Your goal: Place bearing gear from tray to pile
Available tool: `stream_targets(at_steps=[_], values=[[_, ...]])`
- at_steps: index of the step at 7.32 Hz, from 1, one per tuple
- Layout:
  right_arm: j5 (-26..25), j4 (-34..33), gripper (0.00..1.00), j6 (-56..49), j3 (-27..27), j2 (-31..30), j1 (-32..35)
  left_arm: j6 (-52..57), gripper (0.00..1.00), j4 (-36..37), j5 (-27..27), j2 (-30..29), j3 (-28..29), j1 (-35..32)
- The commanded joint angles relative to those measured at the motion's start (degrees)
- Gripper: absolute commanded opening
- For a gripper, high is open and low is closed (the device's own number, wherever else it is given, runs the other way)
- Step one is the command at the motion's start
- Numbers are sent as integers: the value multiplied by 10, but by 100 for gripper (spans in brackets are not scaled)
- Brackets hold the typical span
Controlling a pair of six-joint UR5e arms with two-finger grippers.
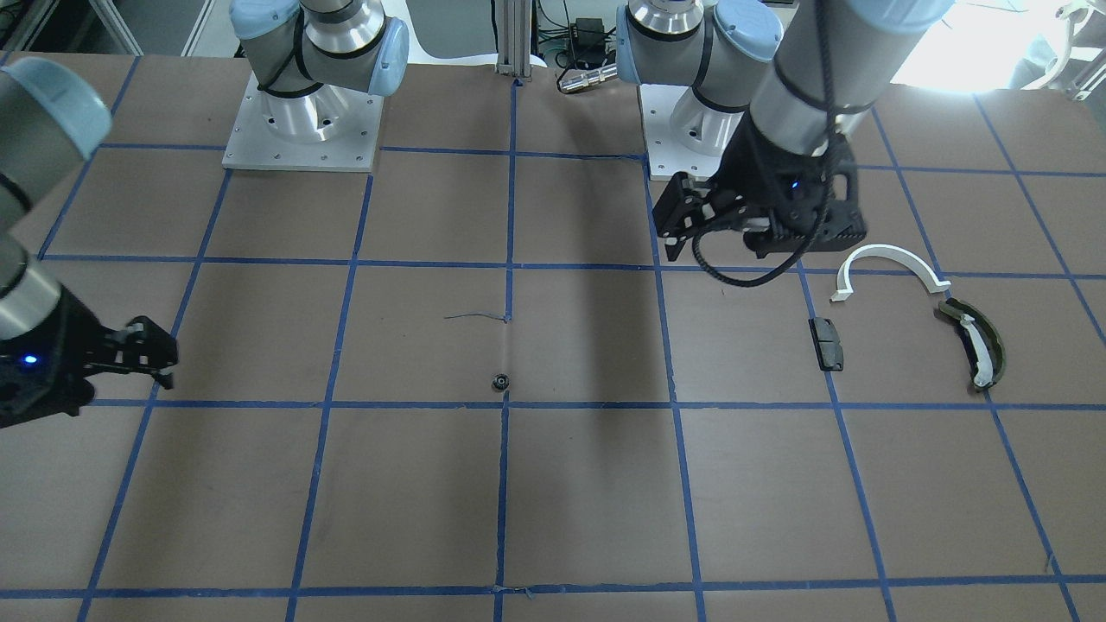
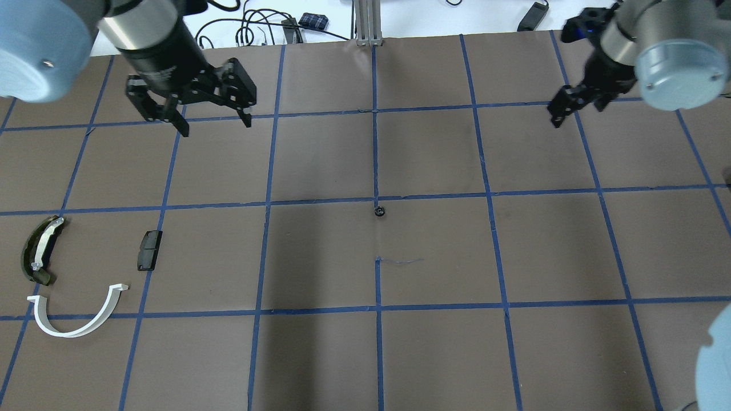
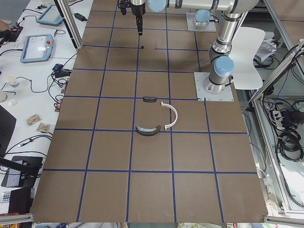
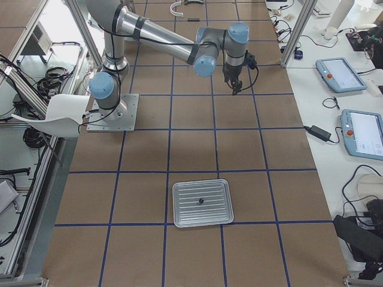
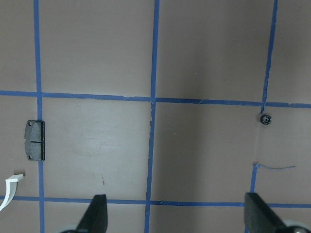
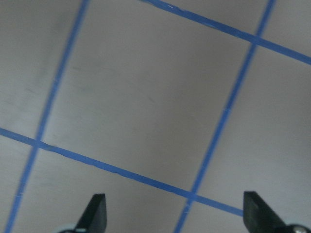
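Note:
A small black bearing gear point(image 2: 379, 212) lies on the bare table at a tape crossing near the middle; it also shows in the front view point(image 1: 499, 381) and the left wrist view point(image 5: 265, 119). Another small black part point(image 4: 201, 200) sits in the metal tray point(image 4: 221, 210), which only the right side view shows. The pile is at the robot's left: white arc point(image 2: 77, 325), olive curved piece point(image 2: 40, 248), black block point(image 2: 149, 250). My left gripper point(image 2: 214, 125) is open and empty, above the table between the pile and the gear. My right gripper point(image 2: 562, 114) is open and empty, far right.
Blue tape lines grid the brown table. The arm bases point(image 1: 302, 130) stand at the robot's edge. A short loose thread point(image 2: 400, 261) lies close to the gear. Cables and boxes point(image 2: 274, 25) lie past the far edge.

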Motion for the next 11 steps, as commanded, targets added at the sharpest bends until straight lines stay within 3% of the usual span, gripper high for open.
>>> stream_targets(at_steps=[1,3,4,6,9,10,11], values=[[-2,-3,100,-229,-4,7,-190,-90,99,151,-9,-54,-64,-90],[6,-53,100,-397,-17,66,-303,-112,99,262,-14,-110,-120,-132],[9,-99,99,-478,-31,114,-324,-134,98,291,-7,-149,-124,-160],[43,-105,96,-574,-61,192,-360,-183,98,367,-5,-212,-125,-198],[26,-130,89,-630,-64,227,-366,-176,90,397,4,-254,-115,-202],[21,-131,79,-629,-71,227,-366,-172,88,397,34,-253,-114,-202],[19,-131,78,-627,-71,226,-366,-171,83,397,60,-255,-117,-202]])
